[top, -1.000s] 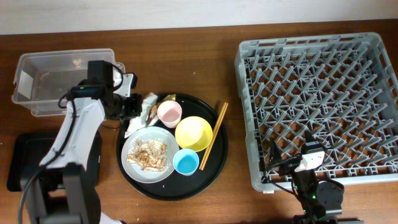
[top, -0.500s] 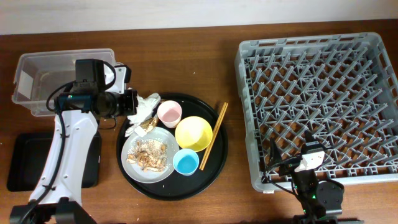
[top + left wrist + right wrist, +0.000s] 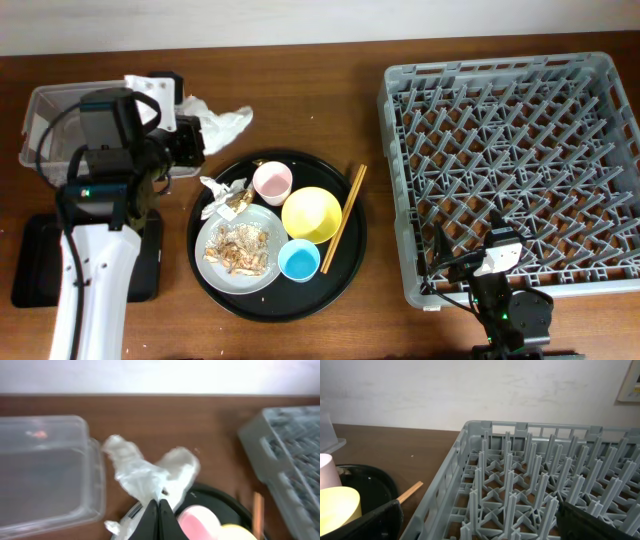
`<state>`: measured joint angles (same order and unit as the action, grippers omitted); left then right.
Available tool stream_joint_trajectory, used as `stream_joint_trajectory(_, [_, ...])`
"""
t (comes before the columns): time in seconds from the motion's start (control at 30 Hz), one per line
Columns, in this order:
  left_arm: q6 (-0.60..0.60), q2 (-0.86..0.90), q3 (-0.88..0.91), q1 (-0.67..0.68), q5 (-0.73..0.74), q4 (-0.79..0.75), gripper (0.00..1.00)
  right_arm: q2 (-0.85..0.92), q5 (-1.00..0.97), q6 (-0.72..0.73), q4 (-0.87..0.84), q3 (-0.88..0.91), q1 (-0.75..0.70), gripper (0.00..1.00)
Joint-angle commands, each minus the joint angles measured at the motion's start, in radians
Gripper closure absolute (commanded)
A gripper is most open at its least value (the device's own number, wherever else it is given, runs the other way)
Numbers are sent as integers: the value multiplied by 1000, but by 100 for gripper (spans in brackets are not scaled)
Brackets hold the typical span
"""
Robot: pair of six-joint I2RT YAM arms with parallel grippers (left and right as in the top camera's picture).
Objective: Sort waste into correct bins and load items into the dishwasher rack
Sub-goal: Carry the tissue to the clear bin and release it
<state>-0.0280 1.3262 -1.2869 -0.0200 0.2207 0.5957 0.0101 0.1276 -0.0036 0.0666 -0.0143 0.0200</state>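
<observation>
The left gripper [image 3: 159, 507] pinches a crumpled white napkin [image 3: 146, 474] (two limp lobes).

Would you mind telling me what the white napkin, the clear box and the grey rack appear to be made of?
Napkin: thin matte paper, likely, given its soft crumples. Box: glossy see-through plastic. Rack: matte grey moulded plastic, judging by its pegs.

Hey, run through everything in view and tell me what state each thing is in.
Left tool, shut on the crumpled napkin.
Right tool, open, holding nothing.
Clear box, open-topped, napkin not inside.
Pink cup, upright.
Blue cup, upright.
Yellow bowl, upright.
Plate, carrying food scraps.
Chopsticks, lying on the round black tray.
Rack, nothing loaded.
</observation>
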Motion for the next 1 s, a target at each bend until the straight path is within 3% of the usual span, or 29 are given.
stream_joint_trajectory(0.0, [-40, 10, -12, -2, -261, -68, 100, -6, -5, 4, 0, 9, -7, 1])
stream_joint_trajectory(0.33, [-39, 171, -12, -19, -687, -275, 100, -7, -5, 4, 0, 9, -7, 1])
stream_joint_trajectory(0.63, [-39, 310, -12, -146, -697, -356, 99, -7, -5, 4, 0, 9, -7, 1])
stream_joint_trajectory(0.67, [-39, 318, -12, -166, -697, -349, 87, -6, -5, 4, 0, 9, -7, 1])
stream_joint_trajectory(0.7, [-39, 322, -12, -177, -696, -344, 68, -7, -5, 4, 0, 9, -7, 1])
stream_joint_trajectory(0.73, [-39, 325, -12, -183, -696, -337, 38, -7, -5, 4, 0, 9, -7, 1])
stream_joint_trajectory(0.77, [-39, 325, -12, -184, -696, -335, 16, -7, -5, 4, 0, 9, -7, 1])
stream_joint_trajectory(0.8, [-39, 325, -12, -184, -696, -333, 6, -6, -5, 4, 0, 9, -7, 1])
stream_joint_trajectory(0.97, [-39, 294, -12, -161, -673, -302, 1, -7, -5, 4, 0, 9, -7, 1])
